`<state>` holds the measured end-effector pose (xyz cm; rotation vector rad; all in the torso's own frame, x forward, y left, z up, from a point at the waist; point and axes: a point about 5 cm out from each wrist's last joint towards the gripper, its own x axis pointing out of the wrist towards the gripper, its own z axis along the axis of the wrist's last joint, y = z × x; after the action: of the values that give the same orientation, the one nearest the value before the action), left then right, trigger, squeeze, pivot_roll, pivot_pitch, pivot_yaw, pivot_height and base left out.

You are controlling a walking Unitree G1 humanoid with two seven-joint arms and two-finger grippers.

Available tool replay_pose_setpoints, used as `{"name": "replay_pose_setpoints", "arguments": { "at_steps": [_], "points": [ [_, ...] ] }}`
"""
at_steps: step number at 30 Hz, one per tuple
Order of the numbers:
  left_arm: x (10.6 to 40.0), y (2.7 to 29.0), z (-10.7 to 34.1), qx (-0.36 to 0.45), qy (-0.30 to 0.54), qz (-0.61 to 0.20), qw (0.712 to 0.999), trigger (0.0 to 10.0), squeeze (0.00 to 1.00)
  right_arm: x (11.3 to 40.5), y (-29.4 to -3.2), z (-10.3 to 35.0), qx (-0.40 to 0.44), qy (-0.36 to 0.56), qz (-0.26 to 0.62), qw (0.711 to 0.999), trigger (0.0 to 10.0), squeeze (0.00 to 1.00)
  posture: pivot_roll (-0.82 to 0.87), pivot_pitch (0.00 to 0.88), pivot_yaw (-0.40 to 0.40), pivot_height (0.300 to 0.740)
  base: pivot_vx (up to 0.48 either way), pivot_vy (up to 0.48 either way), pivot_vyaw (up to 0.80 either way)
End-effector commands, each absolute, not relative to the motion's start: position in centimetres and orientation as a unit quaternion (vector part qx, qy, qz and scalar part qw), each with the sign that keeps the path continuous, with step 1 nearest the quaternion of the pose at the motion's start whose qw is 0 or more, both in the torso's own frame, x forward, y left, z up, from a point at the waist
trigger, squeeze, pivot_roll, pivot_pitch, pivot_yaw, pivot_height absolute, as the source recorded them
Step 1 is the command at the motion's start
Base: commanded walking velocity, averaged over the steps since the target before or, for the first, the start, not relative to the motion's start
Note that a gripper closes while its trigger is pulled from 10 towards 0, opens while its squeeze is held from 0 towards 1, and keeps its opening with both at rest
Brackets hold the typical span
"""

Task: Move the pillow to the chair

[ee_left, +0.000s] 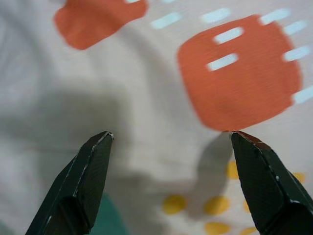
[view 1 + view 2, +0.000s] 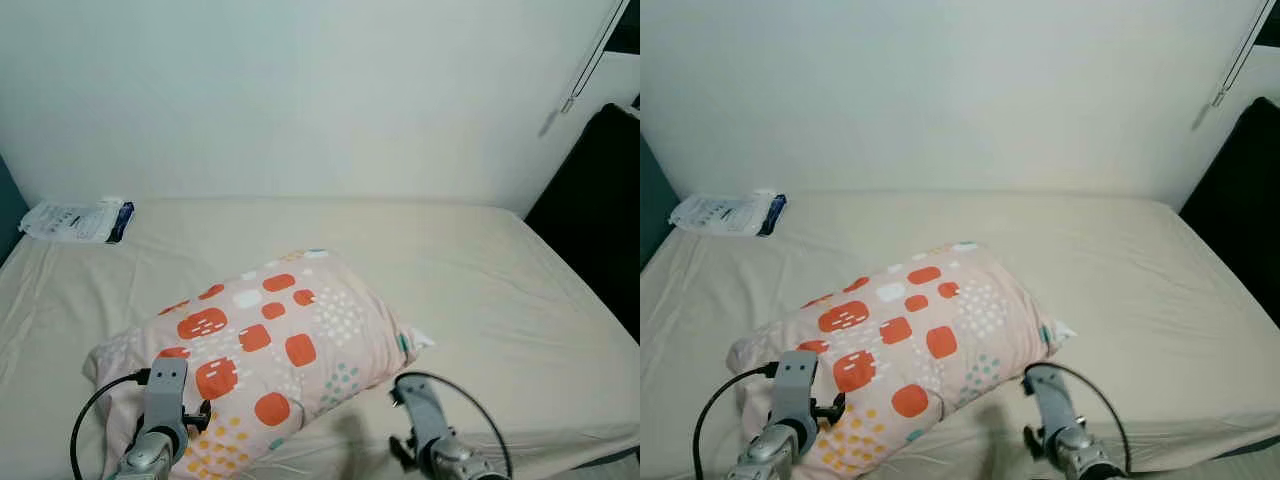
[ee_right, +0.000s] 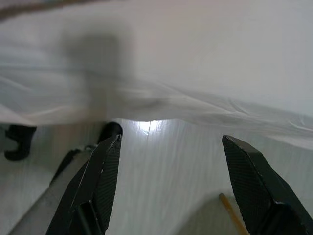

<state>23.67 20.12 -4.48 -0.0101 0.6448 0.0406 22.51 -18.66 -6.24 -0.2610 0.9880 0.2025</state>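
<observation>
A pale pink pillow (image 2: 270, 345) with orange, white and teal patches lies on the bed, near its front edge and left of centre. My left arm (image 2: 160, 420) reaches over the pillow's near left corner. In the left wrist view the left gripper (image 1: 171, 142) is open, its black fingers (image 1: 83, 181) spread just above the pillow cover (image 1: 146, 98), with nothing between them. My right arm (image 2: 435, 435) is at the bed's front edge, right of the pillow. The right gripper (image 3: 171, 147) is open over the edge of the sheet (image 3: 195, 73) and the floor below.
The bed's beige sheet (image 2: 480, 290) stretches to the white wall behind. A white and blue packet (image 2: 80, 220) lies at the bed's far left corner. A dark object (image 2: 600, 210) stands beside the bed on the right. A pale floor (image 3: 171, 186) shows under the bed edge.
</observation>
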Motion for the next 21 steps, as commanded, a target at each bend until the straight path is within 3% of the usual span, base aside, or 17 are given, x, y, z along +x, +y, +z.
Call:
{"name": "replay_pose_setpoints", "arguments": {
  "at_steps": [1, 10, 15, 21],
  "points": [
    [24.0, 19.5, -4.4, -0.011, 0.314, 0.013, 0.949, 10.0, 0.0, 22.5, -19.0, -6.2, -0.136, 0.473, 0.101, 0.864, 10.0, 0.0, 0.06, 0.0, -0.108, 0.74, 0.0, 0.0, 0.0],
    [25.0, 18.5, -3.9, -0.016, 0.304, 0.002, 0.952, 10.0, 0.0, 23.4, -20.5, -5.4, -0.138, 0.45, 0.064, 0.88, 10.0, 0.0, 0.05, 0.0, -0.101, 0.74, 0.0, 0.0, 0.0],
    [24.5, 18.0, -4.0, -0.046, 0.283, 0.004, 0.958, 10.0, 0.0, 24.4, -20.5, -4.6, -0.069, 0.401, 0.029, 0.913, 10.0, 0.0, 0.03, 0.0, -0.097, 0.74, 0.0, 0.0, 0.0],
    [24.1, 19.6, -3.8, -0.067, 0.264, 0.041, 0.961, 10.0, 0.0, 25.2, -19.6, -4.1, -0.031, 0.372, 0.013, 0.928, 10.0, 0.0, 0.02, 0.0, -0.066, 0.74, 0.0, 0.0, 0.0]
  ]
}}
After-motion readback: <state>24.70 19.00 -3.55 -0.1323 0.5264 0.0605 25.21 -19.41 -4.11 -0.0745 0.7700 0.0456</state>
